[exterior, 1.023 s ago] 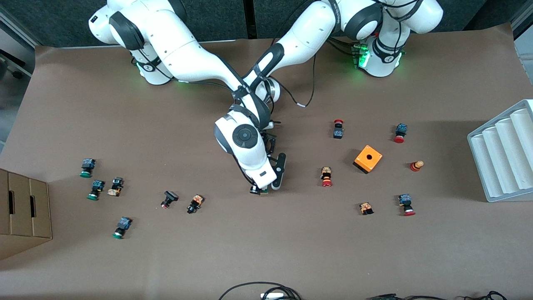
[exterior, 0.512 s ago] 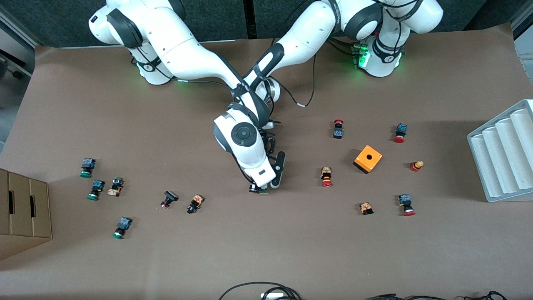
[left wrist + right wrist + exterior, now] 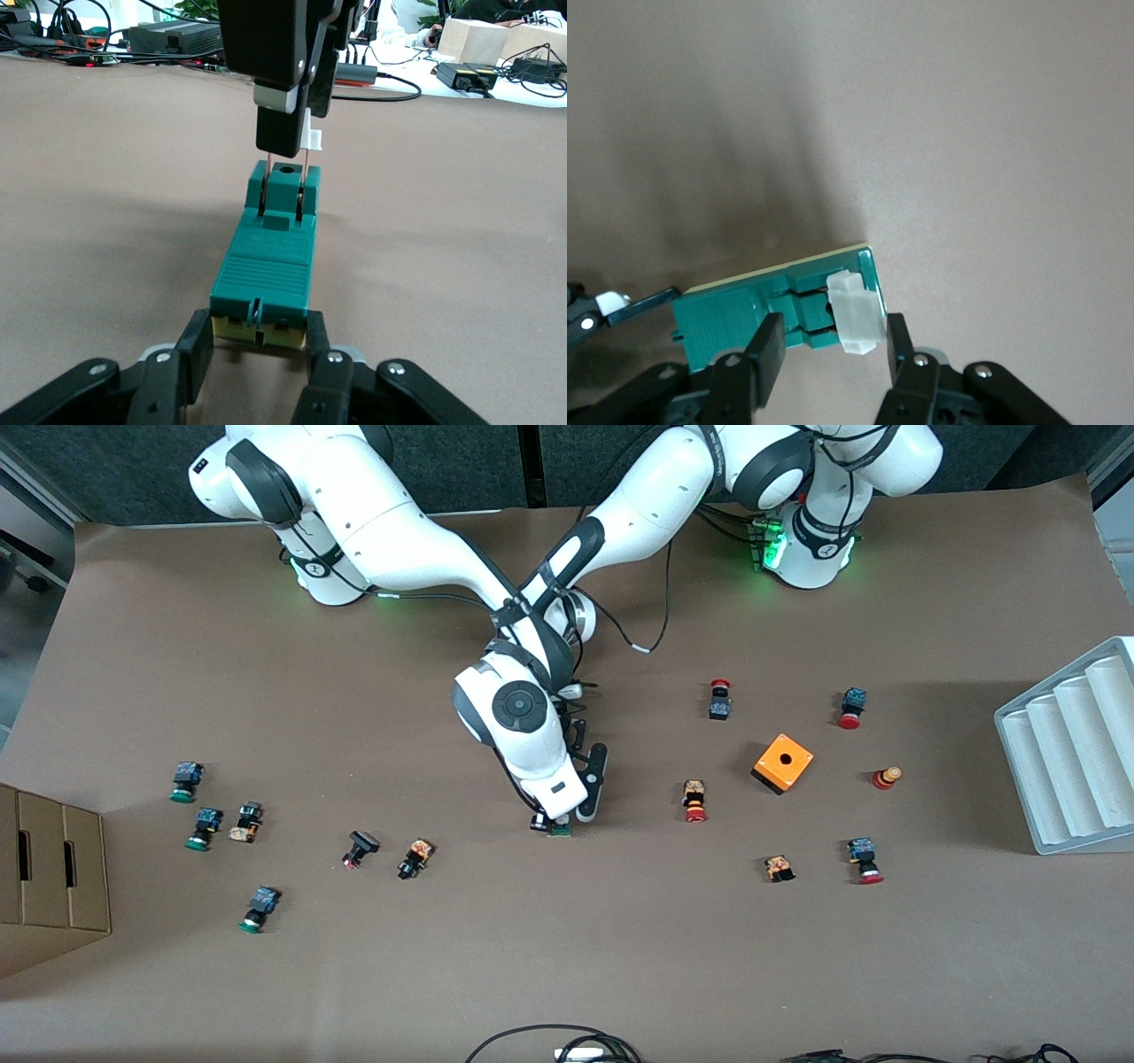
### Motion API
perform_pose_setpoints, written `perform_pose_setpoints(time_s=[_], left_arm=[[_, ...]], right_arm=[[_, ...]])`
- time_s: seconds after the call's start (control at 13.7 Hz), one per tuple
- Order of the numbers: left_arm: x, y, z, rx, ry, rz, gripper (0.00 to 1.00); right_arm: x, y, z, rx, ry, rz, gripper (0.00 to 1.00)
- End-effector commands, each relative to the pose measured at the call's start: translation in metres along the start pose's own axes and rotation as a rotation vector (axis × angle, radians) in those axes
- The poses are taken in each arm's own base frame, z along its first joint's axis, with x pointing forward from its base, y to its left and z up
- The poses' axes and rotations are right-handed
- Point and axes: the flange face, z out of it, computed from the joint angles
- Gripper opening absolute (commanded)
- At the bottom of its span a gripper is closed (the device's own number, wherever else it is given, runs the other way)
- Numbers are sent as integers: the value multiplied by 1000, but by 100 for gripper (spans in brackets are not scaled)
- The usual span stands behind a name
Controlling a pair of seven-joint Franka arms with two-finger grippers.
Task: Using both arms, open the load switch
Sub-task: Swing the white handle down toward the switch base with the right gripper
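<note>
The load switch (image 3: 560,830) is a dark green block held by my left gripper over the brown table, mid-table. In the left wrist view my left gripper (image 3: 261,341) is shut on the yellow-bottomed end of the load switch (image 3: 266,266). My right gripper (image 3: 551,824) comes down from above onto the switch's other end. In the right wrist view its fingers (image 3: 766,347) stand apart, one on each side of the white piece (image 3: 858,320) and the green tab beside it, with small gaps. The left wrist view shows the right gripper (image 3: 282,133) over that end, the white piece (image 3: 312,139) beside it.
Small push buttons lie scattered at both ends of the table, such as a red-capped one (image 3: 695,802) and a green-capped one (image 3: 204,828). An orange box (image 3: 783,763), a grey ridged tray (image 3: 1072,753) and a cardboard box (image 3: 49,877) stand farther off.
The right arm's hand has shifted slightly toward the bases over the switch. The left gripper keeps its hold, and the switch has hardly moved.
</note>
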Motion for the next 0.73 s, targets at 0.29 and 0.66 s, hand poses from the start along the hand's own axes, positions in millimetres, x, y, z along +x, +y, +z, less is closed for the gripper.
perform_pose_setpoints(time_s=[0.29, 0.66], left_arm=[[-11, -4, 2, 6, 6, -2, 46], [-11, -4, 2, 6, 6, -2, 46]], right_arm=[[-5, -27, 5, 38, -36, -18, 52], [-5, -30, -2, 39, -33, -20, 51]])
